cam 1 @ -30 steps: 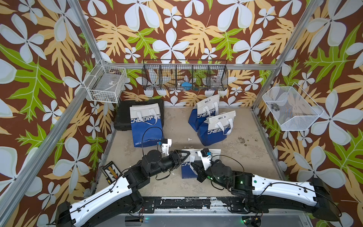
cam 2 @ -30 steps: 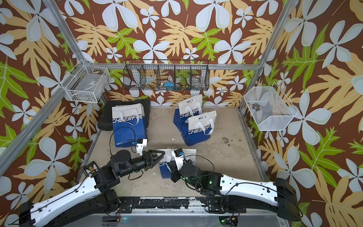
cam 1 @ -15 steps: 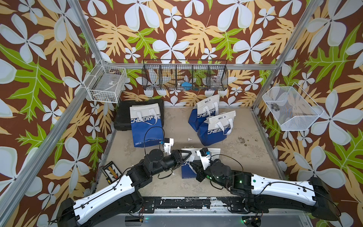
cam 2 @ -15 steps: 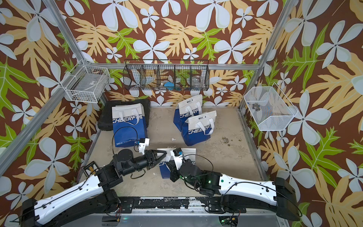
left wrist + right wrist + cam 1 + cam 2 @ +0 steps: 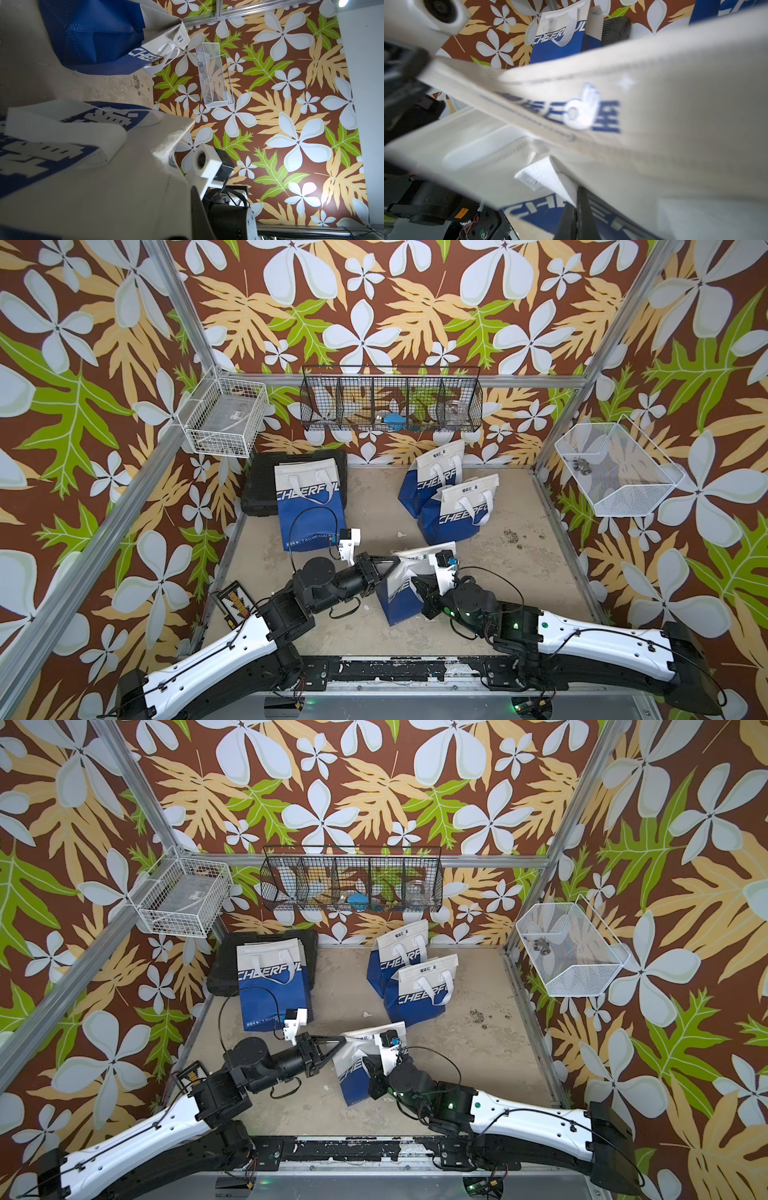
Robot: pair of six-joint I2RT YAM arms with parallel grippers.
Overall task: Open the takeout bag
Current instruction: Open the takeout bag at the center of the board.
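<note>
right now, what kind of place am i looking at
Probably a robot test booth: floral-print panels on an aluminium frame, a wire basket on the back wall, two robot arms at a blue-and-white bag among identical ones.

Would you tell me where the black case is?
In both top views, the black case lies in the back left corner, behind the lone blue bag.

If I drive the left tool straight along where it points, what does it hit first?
The takeout bag: the left tool is shut on its white top edge. Past that fabric, the line seems to run toward the right arm's wrist camera, though depth is unclear.
</note>
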